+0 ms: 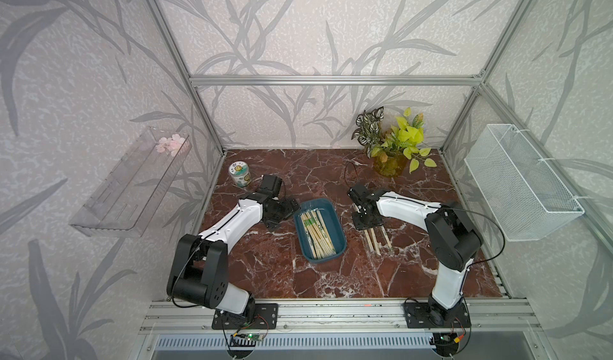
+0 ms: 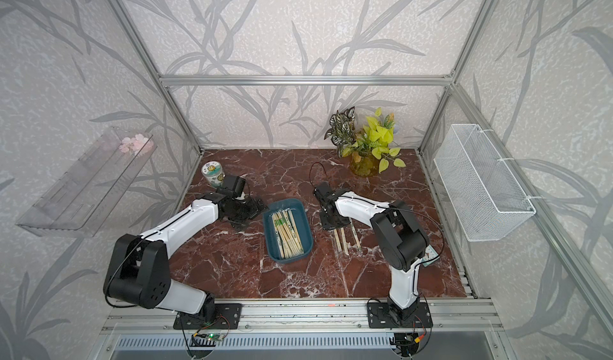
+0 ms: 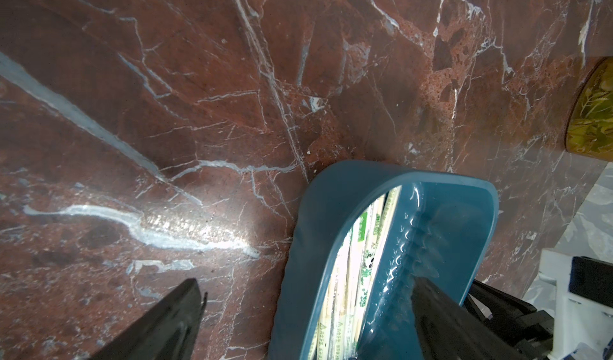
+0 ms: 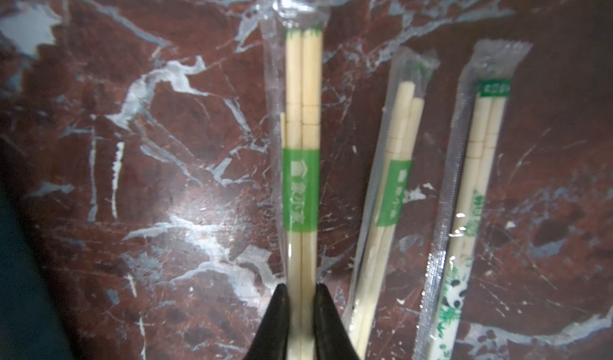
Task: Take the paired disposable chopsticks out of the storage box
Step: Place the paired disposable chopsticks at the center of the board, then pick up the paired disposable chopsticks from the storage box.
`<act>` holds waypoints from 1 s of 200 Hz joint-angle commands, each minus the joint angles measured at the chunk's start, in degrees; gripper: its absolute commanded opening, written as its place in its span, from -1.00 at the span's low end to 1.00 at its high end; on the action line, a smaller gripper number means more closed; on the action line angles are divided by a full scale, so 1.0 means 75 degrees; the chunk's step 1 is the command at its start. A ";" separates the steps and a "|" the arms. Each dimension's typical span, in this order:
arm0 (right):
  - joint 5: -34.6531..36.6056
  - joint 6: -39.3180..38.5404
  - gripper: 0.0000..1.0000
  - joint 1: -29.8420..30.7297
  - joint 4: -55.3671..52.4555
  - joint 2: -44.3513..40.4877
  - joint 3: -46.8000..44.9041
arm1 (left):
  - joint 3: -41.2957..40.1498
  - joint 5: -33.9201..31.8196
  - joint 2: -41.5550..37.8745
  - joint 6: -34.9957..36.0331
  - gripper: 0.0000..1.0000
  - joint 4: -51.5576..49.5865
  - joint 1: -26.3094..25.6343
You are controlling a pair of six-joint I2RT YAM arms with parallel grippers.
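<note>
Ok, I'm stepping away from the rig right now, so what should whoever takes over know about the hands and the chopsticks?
Left hand: open, straddling one wall of the storage box, gripping nothing.
Right hand: fingers closely flank one wrapped pair down at the table; I cannot tell whether they grip it.
Done: three pairs lie outside, beside the box, counting that one.
Left: a bundle of pairs in the box, to be taken out.
</note>
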 commanded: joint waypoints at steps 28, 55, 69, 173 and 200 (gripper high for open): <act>0.0273 0.0041 -0.37 -0.0046 -0.0122 -0.0229 -0.0009 | -0.0010 0.0019 -0.0144 0.0006 0.98 -0.0022 -0.0067; 0.0208 0.0105 -0.36 -0.0052 -0.0198 -0.0555 0.0081 | 0.0047 0.0001 -0.0103 -0.0004 0.98 -0.0037 -0.0081; 0.0111 0.0131 -0.35 -0.0049 -0.0257 -0.0723 0.0212 | 0.0081 -0.0015 -0.0078 -0.0006 0.98 -0.0038 -0.0081; -0.1009 0.0261 -0.32 0.0687 -0.0493 -0.1066 0.1872 | 0.0038 -0.0231 0.0083 -0.0088 0.98 -0.0065 -0.0056; -0.1110 0.0249 -0.32 0.1136 -0.0559 -0.0721 0.2344 | 0.0037 -0.0229 0.0117 -0.0056 0.99 -0.0055 0.0009</act>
